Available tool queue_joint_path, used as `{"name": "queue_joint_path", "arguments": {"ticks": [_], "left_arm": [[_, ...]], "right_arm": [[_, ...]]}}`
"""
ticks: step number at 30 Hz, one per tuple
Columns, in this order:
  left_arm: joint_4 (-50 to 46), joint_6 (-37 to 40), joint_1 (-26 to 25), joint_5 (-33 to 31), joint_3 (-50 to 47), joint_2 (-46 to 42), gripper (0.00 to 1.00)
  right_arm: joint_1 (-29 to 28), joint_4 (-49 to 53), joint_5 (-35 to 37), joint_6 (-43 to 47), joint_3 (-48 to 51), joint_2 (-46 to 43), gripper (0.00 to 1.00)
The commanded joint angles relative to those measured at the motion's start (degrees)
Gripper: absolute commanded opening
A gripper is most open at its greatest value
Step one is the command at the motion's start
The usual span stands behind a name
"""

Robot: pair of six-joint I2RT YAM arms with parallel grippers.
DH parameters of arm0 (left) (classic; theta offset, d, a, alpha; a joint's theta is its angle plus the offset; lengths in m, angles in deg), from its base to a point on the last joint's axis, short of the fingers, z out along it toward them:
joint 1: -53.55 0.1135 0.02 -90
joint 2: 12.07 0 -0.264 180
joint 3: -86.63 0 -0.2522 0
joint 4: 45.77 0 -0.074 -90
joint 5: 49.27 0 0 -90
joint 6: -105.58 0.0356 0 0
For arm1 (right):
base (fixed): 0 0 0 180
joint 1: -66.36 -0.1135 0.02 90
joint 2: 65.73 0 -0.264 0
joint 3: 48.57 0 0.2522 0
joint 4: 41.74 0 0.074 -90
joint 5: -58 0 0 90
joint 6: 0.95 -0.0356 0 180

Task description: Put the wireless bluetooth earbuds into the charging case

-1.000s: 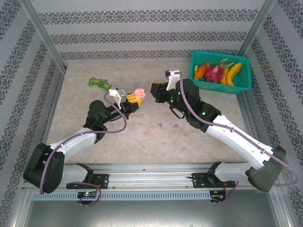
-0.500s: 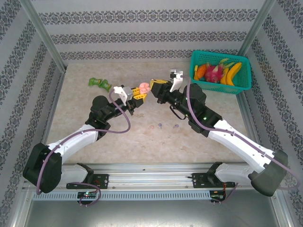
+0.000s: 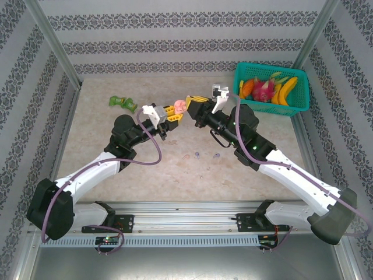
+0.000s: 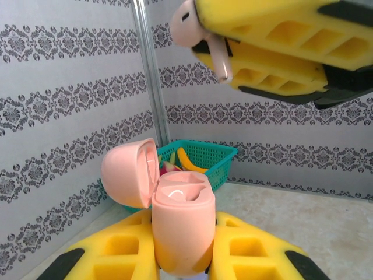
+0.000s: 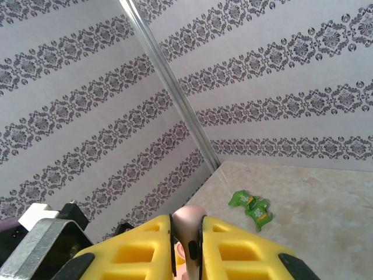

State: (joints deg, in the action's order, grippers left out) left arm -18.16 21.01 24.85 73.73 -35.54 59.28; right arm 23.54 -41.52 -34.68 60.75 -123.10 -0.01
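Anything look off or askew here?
Nothing damaged or spilled. The left gripper holds the pink case, lid open; the right gripper pinches a pink earbud close by, stem slanted rather than straight down. The other earbuds lie loose on the table.

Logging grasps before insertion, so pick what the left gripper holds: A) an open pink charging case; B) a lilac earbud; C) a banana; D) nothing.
A: the left wrist view shows the pink charging case, lid swung open, clamped in the left gripper; the right gripper holds the pink earbud above it.
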Motion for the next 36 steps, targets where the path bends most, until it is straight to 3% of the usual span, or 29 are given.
{"name": "queue_joint_path", "arguments": {"ticks": [1, 36], "left_arm": [[-0.6, 1.5, -1.0, 1.3, 2.2, -1.5, 0.00], [-0.1, 0.9, -1.6, 0.4, 2.0, -1.5, 0.00]], "right_arm": [[0.7, -2.7, -1.0, -0.3, 1.4, 0.2, 0.16], [1.3, -3.8, -1.8, -3.8, 4.6, 0.3, 0.14]]}}
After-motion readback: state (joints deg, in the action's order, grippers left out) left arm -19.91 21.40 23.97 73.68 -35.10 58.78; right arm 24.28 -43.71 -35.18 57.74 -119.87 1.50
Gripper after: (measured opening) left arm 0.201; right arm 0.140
